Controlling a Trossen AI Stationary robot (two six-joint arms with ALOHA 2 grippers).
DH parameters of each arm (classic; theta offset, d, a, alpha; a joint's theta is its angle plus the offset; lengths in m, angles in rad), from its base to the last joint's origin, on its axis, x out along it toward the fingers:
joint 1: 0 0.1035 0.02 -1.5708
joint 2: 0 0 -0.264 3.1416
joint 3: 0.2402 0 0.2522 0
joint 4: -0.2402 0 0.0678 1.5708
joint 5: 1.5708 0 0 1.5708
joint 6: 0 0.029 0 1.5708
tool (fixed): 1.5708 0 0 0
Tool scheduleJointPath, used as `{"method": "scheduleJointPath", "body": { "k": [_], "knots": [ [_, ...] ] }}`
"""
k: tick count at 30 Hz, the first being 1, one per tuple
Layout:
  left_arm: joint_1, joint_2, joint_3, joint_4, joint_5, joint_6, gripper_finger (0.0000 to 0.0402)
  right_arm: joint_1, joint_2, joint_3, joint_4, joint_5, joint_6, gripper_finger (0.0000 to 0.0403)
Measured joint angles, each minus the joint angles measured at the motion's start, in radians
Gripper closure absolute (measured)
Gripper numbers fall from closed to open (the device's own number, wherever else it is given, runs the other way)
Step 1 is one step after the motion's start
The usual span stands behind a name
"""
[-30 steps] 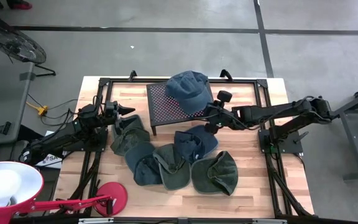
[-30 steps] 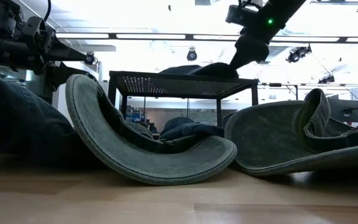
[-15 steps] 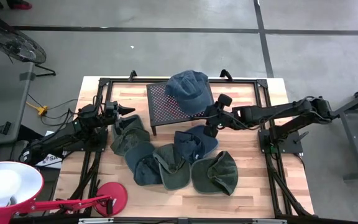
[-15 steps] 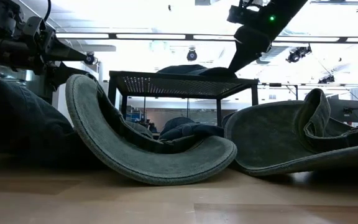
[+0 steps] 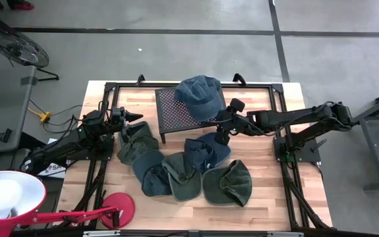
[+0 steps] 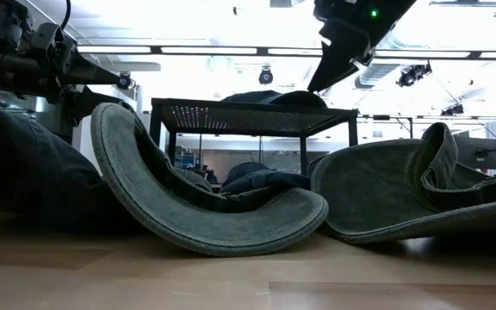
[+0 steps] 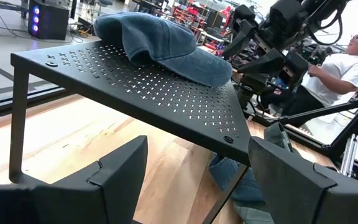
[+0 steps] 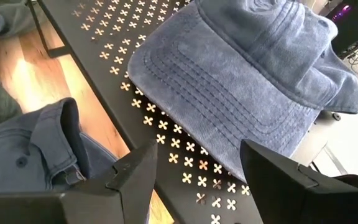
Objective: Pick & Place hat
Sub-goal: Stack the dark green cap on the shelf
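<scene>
Partly rack-hidden blue hat (image 6: 269, 96), right claw (image 5: 224, 123) seemingly apart

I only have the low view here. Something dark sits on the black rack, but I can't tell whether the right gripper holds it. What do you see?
Observer: The right gripper is open and empty, just off the rack's edge.
Operator: And the dark thing?
Observer: A blue cap, lying on the rack's perforated top, brim toward the right gripper.
Operator: Where's the left arm?
Observer: The left gripper is open, over the hat pile left of the rack.
</scene>
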Motion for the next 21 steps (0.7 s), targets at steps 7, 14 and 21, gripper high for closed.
{"method": "scheduleJointPath", "body": {
  "k": [7,14,21],
  "knots": [
    [0.0,0.0,0.0,0.0,0.0,0.0,0.0126,0.002,0.0,0.028,-0.064,-0.002,0.002,0.018],
    [0.0,0.0,0.0,0.0,0.0,0.0,0.0126,0.027,-0.004,0.091,-0.162,-0.003,0.025,0.018],
    [0.0,0.0,0.0,0.0,0.0,0.0,0.0126,0.059,-0.024,0.132,-0.292,-0.085,0.174,0.018]
  ]
}}
